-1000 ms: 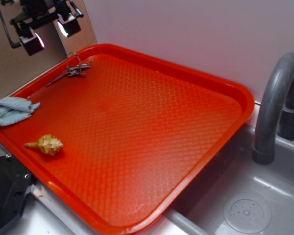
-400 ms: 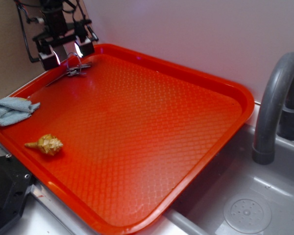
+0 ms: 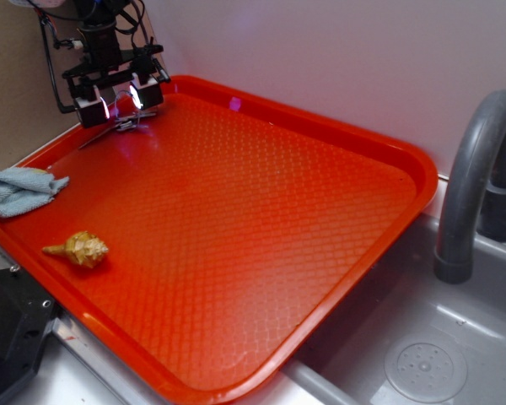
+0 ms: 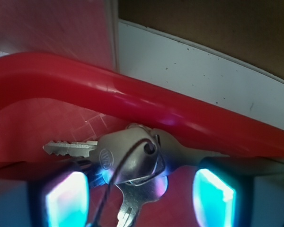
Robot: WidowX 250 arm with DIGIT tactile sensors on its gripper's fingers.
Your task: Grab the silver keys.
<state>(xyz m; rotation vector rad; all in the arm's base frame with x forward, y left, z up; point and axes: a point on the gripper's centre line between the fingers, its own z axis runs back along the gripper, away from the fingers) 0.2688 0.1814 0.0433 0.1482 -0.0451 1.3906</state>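
The end effector (image 3: 118, 97) hung spread apart over the silver keys (image 4: 128, 161). The keys lay in the red tray's (image 3: 337, 135) back corner.

Silver keys (image 4: 128, 163) between open claw (image 4: 139, 194) fingers, beside red tray rim (image 4: 146, 106).

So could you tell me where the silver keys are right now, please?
In the exterior view, the silver keys lie in the far left corner of the red tray, by its rim, right under the open pincer.
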